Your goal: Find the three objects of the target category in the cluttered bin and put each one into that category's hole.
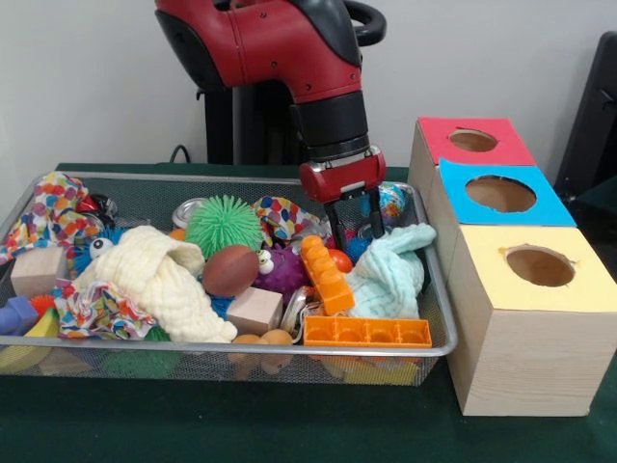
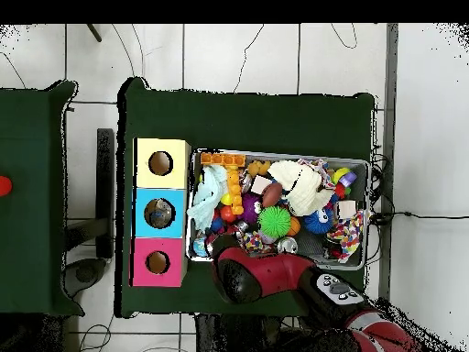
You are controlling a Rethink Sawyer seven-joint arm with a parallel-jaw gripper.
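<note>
From the front, the gripper [image 1: 354, 219] is seen lowered into the mesh bin [image 1: 439, 318], fingers spread and grasping nothing, beside the pale green cloth [image 1: 390, 275]. Three holed boxes [image 1: 525, 318] stand at three o'clock.

From overhead, the boxes [image 2: 161, 212] lie at nine o'clock of the bin [image 2: 368, 215]; the gripper is hidden under the arm [image 2: 275, 275].

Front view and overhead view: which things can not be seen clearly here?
- Whether the hand holds anything: in the front view its fingers end among the toys; in the overhead view the arm covers it.
- Items under the cream cloth and the pale blue cloth: the fabric hides them.
- Contents of the red hole, blue hole and yellow hole: the interiors are too dark in the front view.
</note>
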